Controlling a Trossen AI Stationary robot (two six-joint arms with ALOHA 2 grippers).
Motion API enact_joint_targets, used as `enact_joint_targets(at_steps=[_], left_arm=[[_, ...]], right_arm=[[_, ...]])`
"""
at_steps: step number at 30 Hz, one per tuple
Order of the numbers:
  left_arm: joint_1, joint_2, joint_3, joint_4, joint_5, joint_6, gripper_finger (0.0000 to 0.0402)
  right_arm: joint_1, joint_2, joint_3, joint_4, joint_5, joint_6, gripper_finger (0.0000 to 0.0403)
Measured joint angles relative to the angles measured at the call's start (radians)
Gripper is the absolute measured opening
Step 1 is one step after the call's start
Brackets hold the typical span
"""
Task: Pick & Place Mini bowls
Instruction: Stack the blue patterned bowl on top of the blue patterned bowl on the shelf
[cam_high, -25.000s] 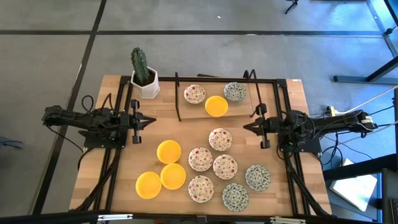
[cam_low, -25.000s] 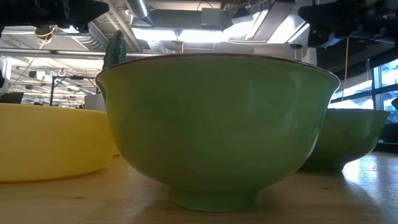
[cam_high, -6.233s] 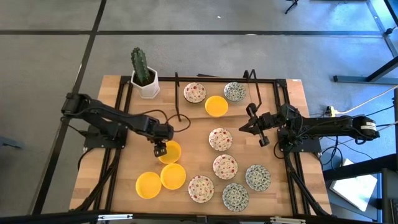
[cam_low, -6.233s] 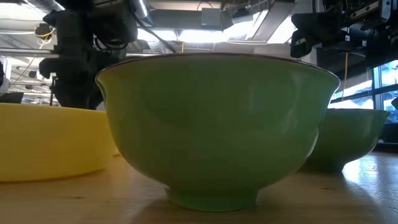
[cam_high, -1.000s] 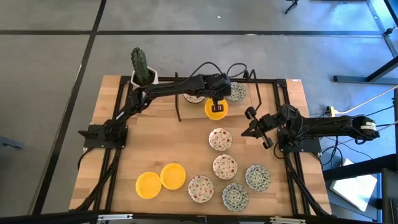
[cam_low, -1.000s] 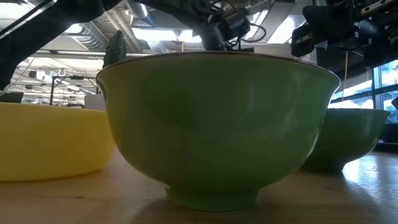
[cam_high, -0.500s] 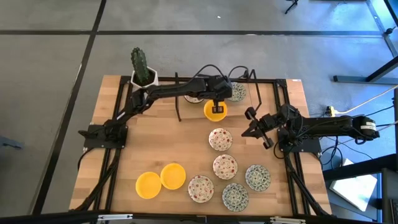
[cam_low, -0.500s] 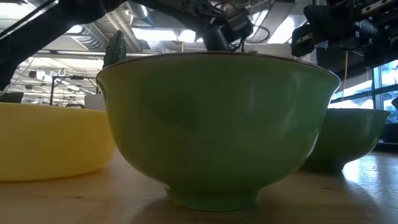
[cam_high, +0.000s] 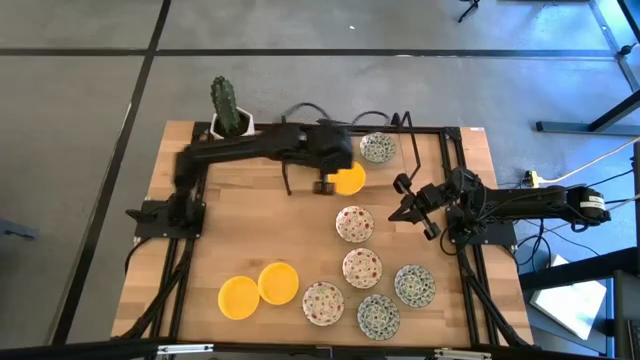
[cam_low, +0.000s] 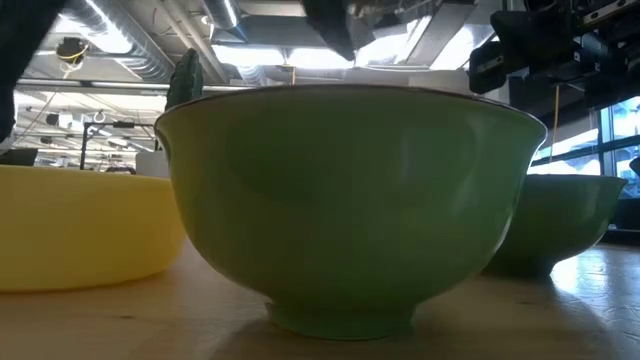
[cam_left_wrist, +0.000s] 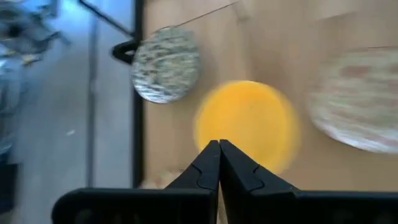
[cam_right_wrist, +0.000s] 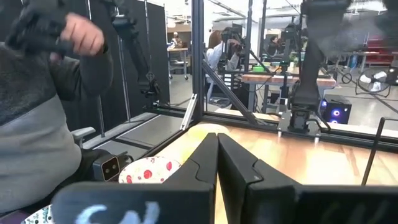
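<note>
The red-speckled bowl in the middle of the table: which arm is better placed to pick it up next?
Probably the right. The right gripper waits shut just beside the red-speckled bowl, with bare wood between them. The left gripper, also shut, is farther off at the back, next to the yellow bowl.

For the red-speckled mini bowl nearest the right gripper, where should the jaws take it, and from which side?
Judging by the high view, the red-speckled mini bowl sits upright and alone on the table. Its thin raised rim is the best hold: come from above, one jaw inside and one outside, at the edge facing the right gripper.
</note>
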Motion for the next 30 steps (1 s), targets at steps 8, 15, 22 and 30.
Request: enact_joint_targets(at_steps=[8,15,22,30], left_arm=[[-0.124,-0.617,-0.477,0.165,0.086,-0.152,0.0001],[-0.227,-1.266,-1.259,0.571,-0.147,-0.316,0.0002],[-0.234,-1.639,-1.737,1.065,-0.130,-0.242,0.0002],[-0.235,-1.754,-1.864,1.087,-0.080,-0.221,0.0001]], right_arm=[[0.000,0.000,0.000,-0.004,0.001,-0.002,0.0012],[0.000,0.000,0.000,-0.002,0.014,-0.005,0.0012],[0.000,0.000,0.000,-0.002,0.086,-0.055,0.0012],[0.000,0.000,0.000,-0.003,0.136,-0.081,0.0012]])
